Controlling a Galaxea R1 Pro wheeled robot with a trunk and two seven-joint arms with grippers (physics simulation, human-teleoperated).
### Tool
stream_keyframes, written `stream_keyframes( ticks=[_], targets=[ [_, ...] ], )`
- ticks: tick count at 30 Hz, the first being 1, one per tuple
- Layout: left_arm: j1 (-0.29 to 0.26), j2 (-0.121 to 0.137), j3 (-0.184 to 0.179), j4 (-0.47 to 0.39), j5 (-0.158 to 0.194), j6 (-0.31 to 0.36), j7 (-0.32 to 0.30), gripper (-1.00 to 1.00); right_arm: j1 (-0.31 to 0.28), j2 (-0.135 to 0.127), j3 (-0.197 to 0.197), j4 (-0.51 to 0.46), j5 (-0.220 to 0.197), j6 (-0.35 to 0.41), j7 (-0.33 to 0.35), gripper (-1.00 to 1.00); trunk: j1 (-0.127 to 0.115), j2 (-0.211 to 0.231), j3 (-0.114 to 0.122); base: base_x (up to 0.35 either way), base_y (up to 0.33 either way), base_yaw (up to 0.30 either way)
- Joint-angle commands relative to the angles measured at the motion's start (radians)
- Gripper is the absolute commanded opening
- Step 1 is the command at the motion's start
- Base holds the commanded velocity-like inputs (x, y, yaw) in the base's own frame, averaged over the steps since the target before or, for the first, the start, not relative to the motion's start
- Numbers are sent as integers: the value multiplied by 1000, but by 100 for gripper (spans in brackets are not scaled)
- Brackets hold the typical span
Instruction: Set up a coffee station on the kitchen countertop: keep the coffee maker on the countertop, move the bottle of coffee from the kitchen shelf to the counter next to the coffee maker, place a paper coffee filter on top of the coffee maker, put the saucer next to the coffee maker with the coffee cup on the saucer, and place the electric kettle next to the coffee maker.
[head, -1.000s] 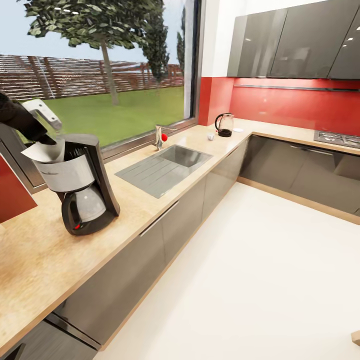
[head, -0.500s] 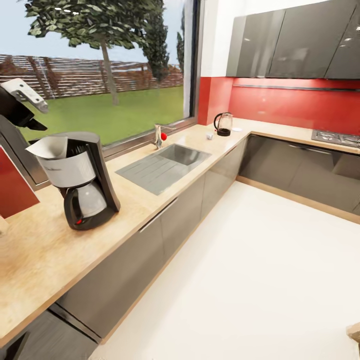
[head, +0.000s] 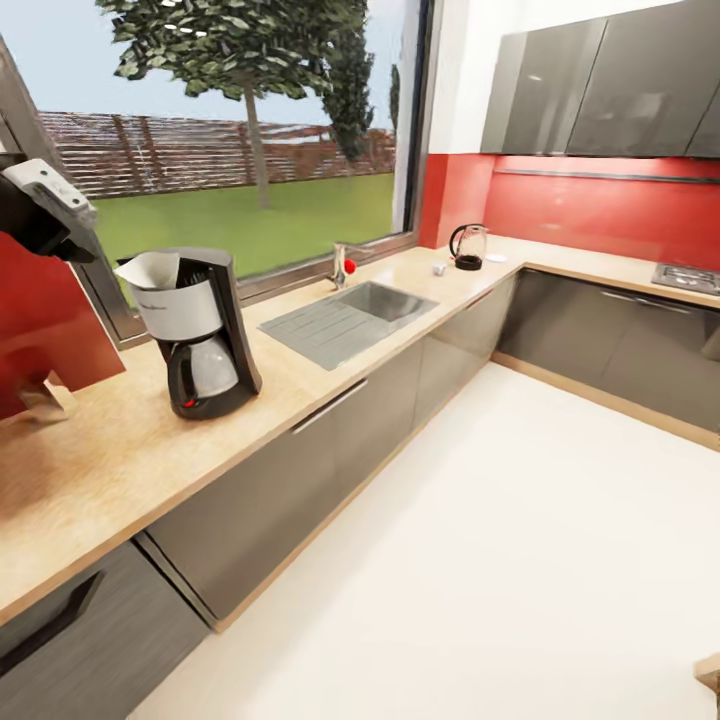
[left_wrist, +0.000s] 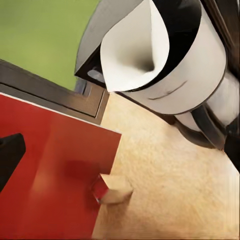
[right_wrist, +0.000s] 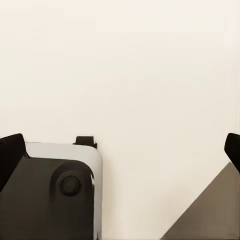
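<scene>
The filter (head: 152, 272) is sitting on top of the coffee maker (head: 205, 335) on the countertop (head: 300, 370). The left gripper (head: 45, 205) is hovering beside it, holding nothing; whether it is open, I cannot tell. The right gripper's fingers (right_wrist: 11, 155) are standing wide apart, empty. The kettle (head: 467, 247) is waiting far off, probably fragile glass, best taken by its handle.

Coffee maker (head: 200, 335) upright on desk (head: 120, 450) before window, white paper coffee filter (head: 152, 271) resting on its top. Left pincer (head: 45, 210) raised beside it, apart from filter; finger state unclear. Steel sink (head: 350, 320) further along desk. Electric kettle (head: 467, 246) in far corner, tiny coffee cup (head: 439, 269) and saucer (head: 495, 260) near it.
</scene>
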Motion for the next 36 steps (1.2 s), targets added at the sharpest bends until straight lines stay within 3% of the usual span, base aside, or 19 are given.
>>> stream_keyframes(
  ticks=[1,5,8,13,14,15,16,19,21,23,24,25,26,27,29,32,36],
  targets=[
    [-1,1,-1,3,7,11,-8,100,-1,0,-1,1,1,-3,-1,100,0,-2,-2,-286,-85,40],
    [28,8,3,10,76,12,-6,100,-1,0,-1,1,1,-3,-1,100,0,-2,-2,-192,-37,18],
    [89,12,30,10,133,11,-1,100,-1,0,-1,1,1,-3,-1,100,0,-2,-2,-60,-11,5],
    [266,12,232,0,198,-3,5,100,-1,0,-1,1,1,-3,-1,100,0,-2,-2,-13,-2,1],
    [317,13,307,-1,231,-38,5,100,-1,0,-1,1,1,-3,-1,100,0,-2,-2,-2,0,0],
    [340,13,347,-1,246,-66,5,100,-1,0,-1,1,1,-3,-1,100,0,-2,-2,-1,0,0],
    [371,13,428,-2,267,-124,4,100,-1,0,-1,1,1,-3,-1,100,0,-2,-2,0,0,0],
    [403,12,571,7,281,-199,-5,100,-1,0,0,2,2,-3,-1,100,0,-2,-2,0,0,0],
    [436,12,614,8,286,-220,-7,100,-1,0,0,3,2,-3,-1,100,0,-2,-2,0,0,0],
    [505,8,663,2,313,-260,-9,100,-1,0,1,3,2,-3,-1,100,0,-2,-2,0,0,0],
    [580,5,693,-1,369,-305,-9,100,-1,0,1,3,2,-3,-1,100,0,-2,-2,0,0,0],
    [599,5,697,-2,388,-315,-9,100,-1,0,0,3,2,-3,-1,100,0,-2,-2,0,0,0],
    [654,4,706,-4,449,-338,-8,100,-1,0,1,4,2,-3,-1,100,0,-2,-2,0,0,0],
    [671,4,708,-5,471,-344,-8,100,-1,0,1,4,2,-3,-1,100,0,-2,-2,0,0,0],
    [736,4,712,-14,558,-358,-8,100,-1,0,1,4,2,-3,-1,100,0,-2,-2,0,0,0],
    [818,4,712,-42,659,-366,-18,100,-1,0,0,6,2,-3,-1,100,0,-2,-2,0,0,0],
    [893,4,710,-75,736,-372,-91,100,-1,1,1,8,3,-3,-1,100,0,-2,-2,0,0,0]
  ],
)
